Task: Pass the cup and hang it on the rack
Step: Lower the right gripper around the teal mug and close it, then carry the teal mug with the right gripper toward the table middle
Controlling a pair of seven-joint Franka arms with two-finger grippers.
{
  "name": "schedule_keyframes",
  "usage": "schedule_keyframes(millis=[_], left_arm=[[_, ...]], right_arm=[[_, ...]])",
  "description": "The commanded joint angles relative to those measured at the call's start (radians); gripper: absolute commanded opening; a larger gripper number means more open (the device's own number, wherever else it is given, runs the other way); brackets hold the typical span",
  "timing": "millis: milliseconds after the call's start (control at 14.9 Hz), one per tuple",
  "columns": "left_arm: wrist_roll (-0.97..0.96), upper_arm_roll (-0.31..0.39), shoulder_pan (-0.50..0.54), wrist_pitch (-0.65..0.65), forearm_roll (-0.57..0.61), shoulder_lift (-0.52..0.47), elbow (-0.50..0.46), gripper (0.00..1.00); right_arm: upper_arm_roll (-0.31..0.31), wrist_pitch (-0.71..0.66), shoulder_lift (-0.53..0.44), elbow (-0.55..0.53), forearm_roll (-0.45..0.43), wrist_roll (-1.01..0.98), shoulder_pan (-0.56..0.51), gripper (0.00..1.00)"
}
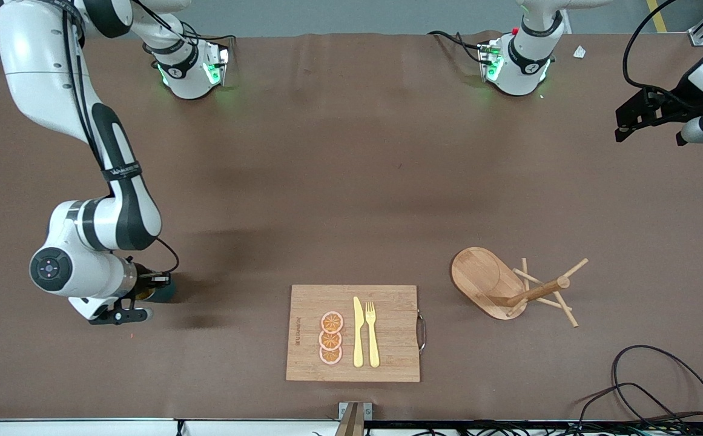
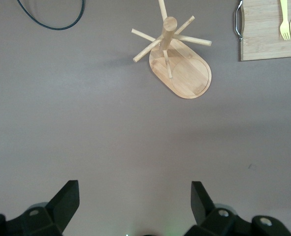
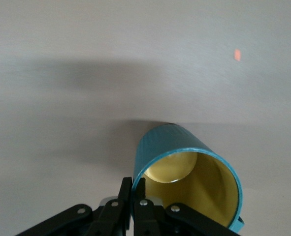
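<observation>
Nearest the front camera lies the bamboo cutting board (image 1: 387,351), flat on the brown table (image 1: 339,181), with a metal handle (image 1: 422,331) at its edge toward the left arm's end. On the board rest three orange slices (image 1: 330,338) in a column, and beside them a yellow knife (image 1: 358,332) and a yellow fork (image 1: 372,333), laid parallel. The rack (image 1: 488,282) stands upright on the table, beside the board toward the left arm's end and slightly farther from the front camera; its oval base carries a central post (image 2: 167,33) with thin dowel pegs radiating from it, and nothing hangs on the pegs. The right arm reaches down low over the table at its own end, well apart from the board. The right hand (image 1: 145,290) is closed on the cup (image 3: 189,169): in the right wrist view its two fingers pinch the cup's rim wall, one finger outside and one inside the opening. The cup is teal outside and tan-yellow inside, and sits at table level under the right hand; whether it touches the table cannot be determined. The left arm waits, with the left hand (image 2: 133,204) raised above the table at the left arm's end, fingers spread wide apart and holding nothing. A loose black cable (image 1: 660,387) lies coiled on the table near the front camera at the left arm's end.
</observation>
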Motion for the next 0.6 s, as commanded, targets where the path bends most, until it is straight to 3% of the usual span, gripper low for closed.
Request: schedule_keyframes(millis=[0, 269, 538], left_arm=[[0.008, -0.001, 0.006, -0.014, -0.008, 0.007, 0.024, 1.00], [0.008, 0.003, 0.007, -0.014, -0.004, 0.000, 0.024, 1.00], [0.008, 0.006, 0.007, -0.014, -0.007, 0.000, 0.029, 1.00]], right_arm=[[0.058, -0.092, -0.028, 0.067, 0.014, 0.008, 0.020, 0.03], [0.160, -0.150, -0.030, 0.116, 0.050, 0.132, 0.055, 0.03], [0.203, -0.140, -0.019, 0.158, 0.053, 0.365, 0.176, 0.03]])
